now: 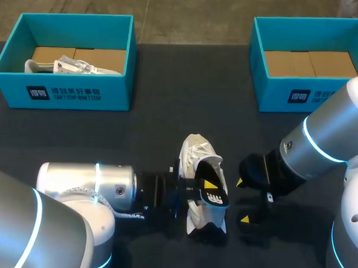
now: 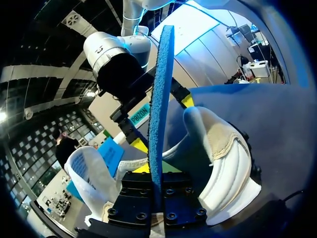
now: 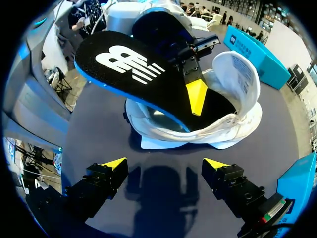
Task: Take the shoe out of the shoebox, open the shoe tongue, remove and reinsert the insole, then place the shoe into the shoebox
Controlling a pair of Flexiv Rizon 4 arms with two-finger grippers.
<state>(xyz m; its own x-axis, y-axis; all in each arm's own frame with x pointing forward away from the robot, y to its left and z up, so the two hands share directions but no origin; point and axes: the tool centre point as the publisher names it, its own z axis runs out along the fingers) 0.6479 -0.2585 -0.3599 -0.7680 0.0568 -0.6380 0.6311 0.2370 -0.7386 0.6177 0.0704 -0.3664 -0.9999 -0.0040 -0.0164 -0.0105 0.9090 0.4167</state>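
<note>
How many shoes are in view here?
2: one white shoe on the table by the left gripper, second shoe in the left shoebox. Right shoebox shows none.

The shoe [image 1: 196, 152] is white. Its insole [image 3: 129, 69] is black with a white striped mark, blue underneath. The ten o'clock shoebox [image 1: 68, 98] and two o'clock shoebox [image 1: 286, 96] are teal.

White shoe [image 1: 197, 153] sits sole-down mid-table, its black, blue-backed insole [image 1: 218, 197] tilted half out of the opening — teal left shoebox [image 1: 68, 95] and right shoebox [image 1: 286, 95] well apart behind.
</note>
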